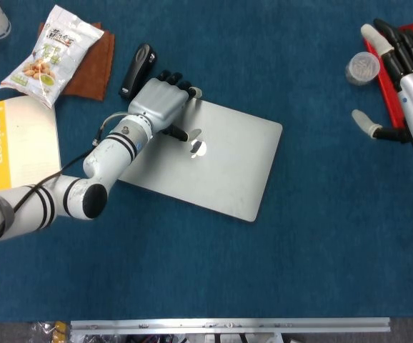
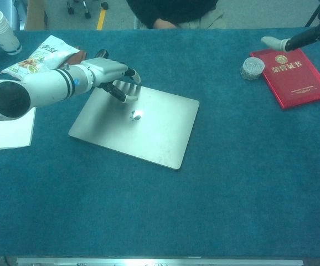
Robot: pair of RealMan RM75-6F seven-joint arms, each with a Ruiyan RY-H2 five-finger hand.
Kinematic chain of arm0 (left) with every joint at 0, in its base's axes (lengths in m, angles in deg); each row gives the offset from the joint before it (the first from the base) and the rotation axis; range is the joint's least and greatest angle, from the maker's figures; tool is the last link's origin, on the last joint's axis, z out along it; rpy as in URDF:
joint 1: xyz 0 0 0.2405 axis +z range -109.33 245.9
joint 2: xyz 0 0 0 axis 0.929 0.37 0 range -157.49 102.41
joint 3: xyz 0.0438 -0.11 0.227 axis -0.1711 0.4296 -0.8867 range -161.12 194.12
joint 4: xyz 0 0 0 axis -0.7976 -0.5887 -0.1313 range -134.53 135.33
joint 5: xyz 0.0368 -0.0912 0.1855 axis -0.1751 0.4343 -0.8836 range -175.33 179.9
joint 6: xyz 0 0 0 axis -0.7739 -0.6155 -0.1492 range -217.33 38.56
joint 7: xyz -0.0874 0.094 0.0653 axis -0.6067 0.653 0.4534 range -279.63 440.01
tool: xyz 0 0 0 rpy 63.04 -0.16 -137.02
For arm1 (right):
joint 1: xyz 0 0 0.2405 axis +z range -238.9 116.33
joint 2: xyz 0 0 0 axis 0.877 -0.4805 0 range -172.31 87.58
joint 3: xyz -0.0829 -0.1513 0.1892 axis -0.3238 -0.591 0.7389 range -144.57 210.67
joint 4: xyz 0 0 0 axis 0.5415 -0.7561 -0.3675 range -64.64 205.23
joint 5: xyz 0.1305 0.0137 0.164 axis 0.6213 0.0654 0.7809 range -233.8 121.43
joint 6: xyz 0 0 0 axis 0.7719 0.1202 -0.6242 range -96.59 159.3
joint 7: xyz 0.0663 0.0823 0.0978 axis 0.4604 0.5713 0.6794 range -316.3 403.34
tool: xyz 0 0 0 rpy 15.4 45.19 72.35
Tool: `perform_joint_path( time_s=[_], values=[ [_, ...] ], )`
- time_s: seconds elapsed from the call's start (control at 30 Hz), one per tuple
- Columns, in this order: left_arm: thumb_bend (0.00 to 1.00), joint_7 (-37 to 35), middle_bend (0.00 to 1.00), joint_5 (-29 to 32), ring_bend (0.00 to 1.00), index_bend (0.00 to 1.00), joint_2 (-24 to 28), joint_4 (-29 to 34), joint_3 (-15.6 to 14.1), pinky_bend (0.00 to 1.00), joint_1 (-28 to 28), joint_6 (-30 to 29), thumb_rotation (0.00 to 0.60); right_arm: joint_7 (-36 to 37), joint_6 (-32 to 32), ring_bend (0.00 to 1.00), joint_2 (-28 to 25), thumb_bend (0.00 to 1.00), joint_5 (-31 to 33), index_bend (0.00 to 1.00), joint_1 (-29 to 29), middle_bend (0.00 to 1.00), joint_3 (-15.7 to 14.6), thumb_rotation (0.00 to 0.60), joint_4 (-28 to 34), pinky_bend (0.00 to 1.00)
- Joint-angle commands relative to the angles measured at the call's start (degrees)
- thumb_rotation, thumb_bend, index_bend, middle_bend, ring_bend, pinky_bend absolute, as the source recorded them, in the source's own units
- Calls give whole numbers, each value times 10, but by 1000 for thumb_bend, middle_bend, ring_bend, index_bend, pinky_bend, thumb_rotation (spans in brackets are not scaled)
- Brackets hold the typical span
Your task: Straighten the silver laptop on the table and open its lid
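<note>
Blue table (image 1: 321, 236) under silver laptop (image 1: 221, 168)

Open blue desk (image 1: 321, 236) is seen in front of the silver laptop (image 1: 221, 171) and to its right. Behind its far left corner, passage is blocked by a black stapler (image 1: 137, 70) and snack bag (image 1: 51, 51).
</note>
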Motion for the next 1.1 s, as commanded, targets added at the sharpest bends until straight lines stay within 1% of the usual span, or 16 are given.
perform_joint_path(
  time_s=[0.03,0.33,0.9,1.1],
  values=[
    [277,5,151,9,18,163,-4,-4,-3,0,-4,-3,251,1,0,0,-1,203,0,0,0,7,0,600,0,20],
    [277,19,189,30,19,207,-7,-4,-15,0,-12,-9,249,7,-1,0,-3,204,0,0,-2,7,-1,600,-2,20],
    [277,24,206,39,17,216,-19,-7,-14,0,-23,-13,245,11,-6,0,-9,203,1,0,-5,7,-2,600,-3,20],
    [278,32,230,49,14,216,-20,-5,-17,0,-28,-17,244,16,-9,0,-11,203,-2,0,-8,7,-3,600,-4,20]
  ],
)
